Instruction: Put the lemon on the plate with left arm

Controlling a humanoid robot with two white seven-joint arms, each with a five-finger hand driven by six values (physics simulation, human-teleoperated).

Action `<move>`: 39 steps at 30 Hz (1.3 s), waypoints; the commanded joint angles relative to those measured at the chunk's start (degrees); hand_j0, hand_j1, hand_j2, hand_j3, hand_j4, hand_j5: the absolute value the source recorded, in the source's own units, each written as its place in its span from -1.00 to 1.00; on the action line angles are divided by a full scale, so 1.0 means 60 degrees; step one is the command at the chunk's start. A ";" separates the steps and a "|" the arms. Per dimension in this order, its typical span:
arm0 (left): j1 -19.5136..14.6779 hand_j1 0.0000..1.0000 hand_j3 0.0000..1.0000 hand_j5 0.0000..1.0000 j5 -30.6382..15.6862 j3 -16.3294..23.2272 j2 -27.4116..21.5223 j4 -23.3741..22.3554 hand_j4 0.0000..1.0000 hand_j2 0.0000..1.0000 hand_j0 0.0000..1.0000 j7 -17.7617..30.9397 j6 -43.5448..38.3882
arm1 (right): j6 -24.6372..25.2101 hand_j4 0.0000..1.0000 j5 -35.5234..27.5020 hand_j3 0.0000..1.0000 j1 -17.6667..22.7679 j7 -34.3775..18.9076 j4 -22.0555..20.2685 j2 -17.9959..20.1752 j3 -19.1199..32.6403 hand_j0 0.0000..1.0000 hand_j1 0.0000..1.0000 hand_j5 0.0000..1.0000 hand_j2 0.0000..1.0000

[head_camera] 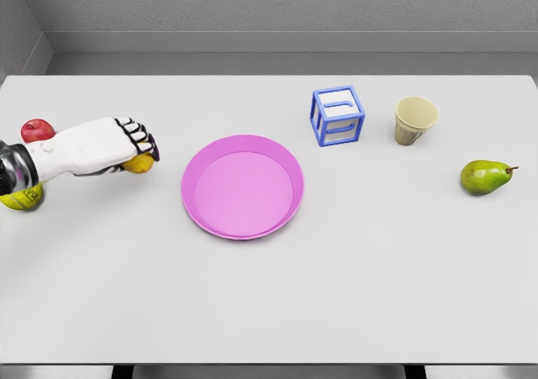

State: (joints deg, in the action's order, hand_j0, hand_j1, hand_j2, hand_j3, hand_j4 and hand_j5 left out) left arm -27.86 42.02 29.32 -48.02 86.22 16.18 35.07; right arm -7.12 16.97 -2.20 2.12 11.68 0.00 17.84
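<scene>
Lemon: gripped under curled fingers of left hand
Plate: pink, well right of the hand, bare

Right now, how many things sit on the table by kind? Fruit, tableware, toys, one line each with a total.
Fruit: 3 (lemon under the left hand, red apple, green pear)
Tableware: 2 (pink plate, beige cup)
Toys: 2 (blue open-frame cube, tennis ball partly hidden by the arm)
Total: 7
</scene>
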 commanded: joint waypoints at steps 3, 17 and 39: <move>-0.0044 -0.20 -0.20 -0.20 -0.0221 0.0035 0.0503 0.0367 -0.20 -0.20 -0.20 -0.0015 -0.0011 | 0.0000 1.00 -0.0002 1.00 0.0000 -0.0001 0.0001 -0.0001 0.0000 1.00 1.00 1.00 1.00; -0.0337 -0.18 -0.18 -0.18 -0.0250 0.0811 0.2203 0.0850 -0.18 -0.18 -0.18 -0.0015 -0.0011 | 0.0000 1.00 -0.0002 1.00 0.0015 -0.0001 0.0001 -0.0001 0.0000 1.00 1.00 1.00 1.00; 0.0468 1.00 1.00 1.00 -0.1247 -0.1635 -0.0140 0.0513 1.00 1.00 1.00 -0.0015 -0.0011 | 0.0000 1.00 -0.0002 1.00 0.0014 -0.0001 0.0001 -0.0001 0.0000 1.00 1.00 1.00 1.00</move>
State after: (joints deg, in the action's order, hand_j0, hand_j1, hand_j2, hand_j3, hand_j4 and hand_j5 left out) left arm -24.52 35.12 21.37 -46.65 89.83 16.12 35.09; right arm -7.12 16.97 -2.20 2.12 11.68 0.00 17.84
